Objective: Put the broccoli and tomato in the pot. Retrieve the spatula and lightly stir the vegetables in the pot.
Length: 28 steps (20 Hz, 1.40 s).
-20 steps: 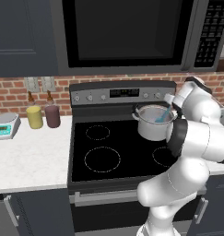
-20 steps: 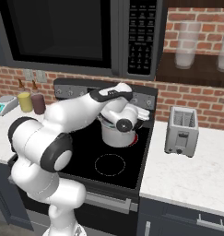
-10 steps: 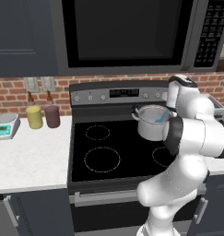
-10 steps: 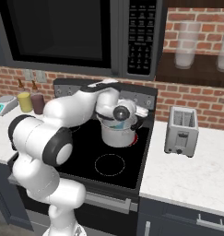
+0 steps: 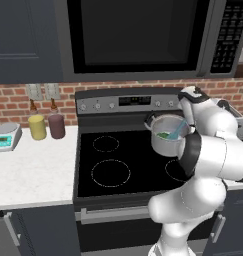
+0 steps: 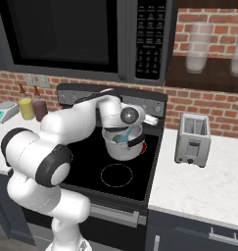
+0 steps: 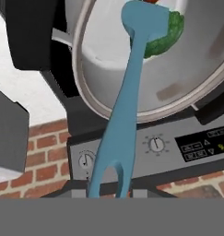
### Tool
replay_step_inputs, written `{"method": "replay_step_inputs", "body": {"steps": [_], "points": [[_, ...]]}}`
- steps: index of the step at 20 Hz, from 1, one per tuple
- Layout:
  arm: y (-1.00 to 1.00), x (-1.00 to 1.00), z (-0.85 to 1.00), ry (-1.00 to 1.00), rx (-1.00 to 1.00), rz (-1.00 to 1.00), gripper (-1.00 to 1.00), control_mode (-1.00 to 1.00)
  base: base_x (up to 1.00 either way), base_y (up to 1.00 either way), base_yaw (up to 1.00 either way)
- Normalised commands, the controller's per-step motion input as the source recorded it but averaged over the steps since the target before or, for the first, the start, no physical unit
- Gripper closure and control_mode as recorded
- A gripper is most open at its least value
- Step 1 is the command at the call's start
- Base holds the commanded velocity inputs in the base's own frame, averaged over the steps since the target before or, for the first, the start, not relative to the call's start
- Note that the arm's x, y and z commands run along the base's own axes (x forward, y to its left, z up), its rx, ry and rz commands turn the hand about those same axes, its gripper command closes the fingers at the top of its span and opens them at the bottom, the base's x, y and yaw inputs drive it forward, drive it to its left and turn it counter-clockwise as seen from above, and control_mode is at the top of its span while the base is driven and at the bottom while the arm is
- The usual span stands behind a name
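The steel pot [image 5: 162, 146] [image 6: 115, 149] stands on the stove's back right burner. Inside it lies the green broccoli [image 7: 171, 32] [image 5: 164, 135], and a sliver of the red tomato [image 7: 152, 2] shows beside it. The light-blue spatula [image 7: 127, 101] [image 5: 177, 130] [image 6: 128, 133] leans into the pot with its blade against the broccoli. My gripper [image 7: 109, 193] [image 6: 132, 126] is shut on the forked end of the spatula's handle, just above the pot's rim [image 7: 85, 92] on the side of the stove's back panel.
The stove's control panel with knobs [image 7: 155, 145] is close behind the hand. A toaster [image 6: 191, 139] stands on the counter right of the stove. A yellow jar [image 5: 37, 127], a maroon jar [image 5: 56, 125] and a scale [image 5: 5, 136] are at the left. The microwave [image 5: 138, 35] hangs overhead.
The hand has lifted and swung toward the stove's back panel, carrying the spatula's handle with it. The blade has shifted inside the pot. The pot has shifted slightly toward the stove's front and turned a little.
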Motion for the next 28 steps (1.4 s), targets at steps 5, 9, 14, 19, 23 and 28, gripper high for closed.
{"method": "replay_step_inputs", "body": {"steps": [5, 9, 14, 19, 23, 28], "points": [[0.00, -0.05, 0.00, 0.01, 0.09, 0.00, 1.00, -1.00, 0.00, 0.00, 0.00], [0.00, 0.11, 0.00, 0.00, 0.09, 0.00, 1.00, -1.00, 0.00, 0.00, 0.00], [0.01, 0.21, 0.00, -0.02, 0.01, 0.00, 1.00, -1.00, 0.00, 0.00, 0.00], [0.01, 0.29, -0.09, -0.16, 0.00, 0.03, 1.00, -1.00, 0.00, 0.00, 0.00], [0.00, 0.00, -0.52, -0.22, 0.00, 0.10, 1.00, -1.00, 0.00, 0.00, 0.00], [0.00, -0.03, -0.59, -0.24, 0.00, 0.09, 1.00, -1.00, 0.00, 0.00, 0.00]]}}
